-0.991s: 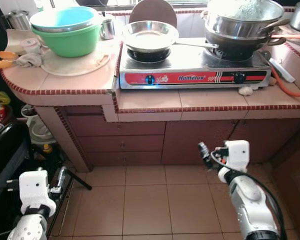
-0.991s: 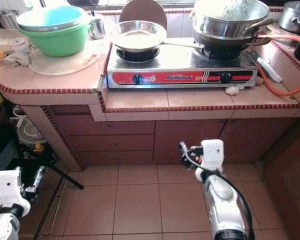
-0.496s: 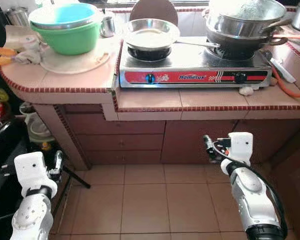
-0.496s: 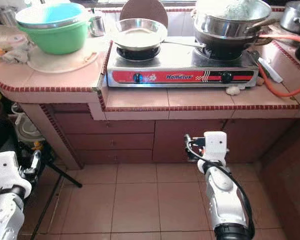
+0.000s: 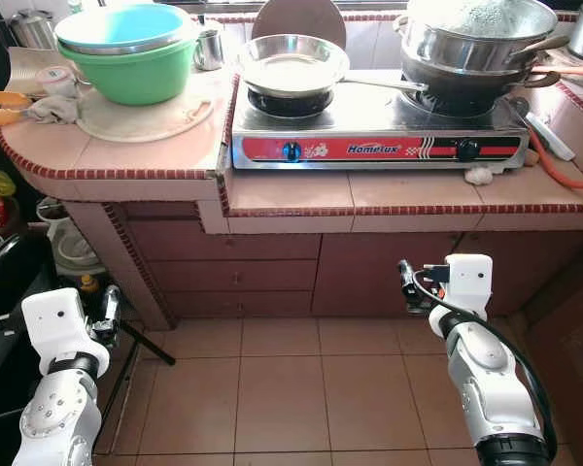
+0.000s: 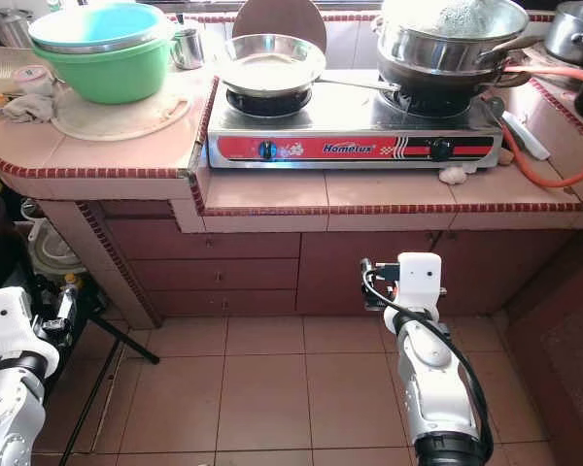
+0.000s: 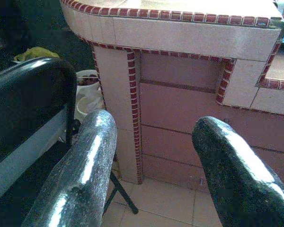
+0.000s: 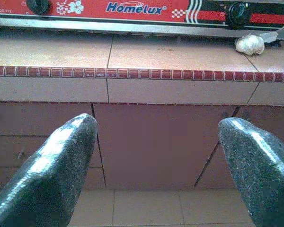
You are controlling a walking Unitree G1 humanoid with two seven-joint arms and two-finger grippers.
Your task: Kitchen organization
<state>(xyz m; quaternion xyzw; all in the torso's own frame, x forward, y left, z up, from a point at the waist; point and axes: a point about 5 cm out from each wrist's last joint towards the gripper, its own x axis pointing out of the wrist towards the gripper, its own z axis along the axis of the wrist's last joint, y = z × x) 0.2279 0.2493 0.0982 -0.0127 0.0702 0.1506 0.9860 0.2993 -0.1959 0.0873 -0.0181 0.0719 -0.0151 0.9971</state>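
Facing a tiled counter (image 5: 301, 189), the two-burner gas stove (image 5: 374, 131) carries a steel pan (image 5: 291, 66) and stacked pots (image 5: 471, 44). Right gripper (image 8: 156, 165), fingers spread and empty, hangs well below the stove before the cabinets. Left gripper (image 7: 156, 161), also spread, hangs low beside a black chair (image 7: 28, 109).

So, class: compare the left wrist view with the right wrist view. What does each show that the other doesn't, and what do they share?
Left wrist view alone: a black chair back and a white bucket beside the counter's corner. Right wrist view alone: the red stove front, its knob and a garlic bulb. Both share the tiled counter edge, the cabinet fronts below and two open black fingers.
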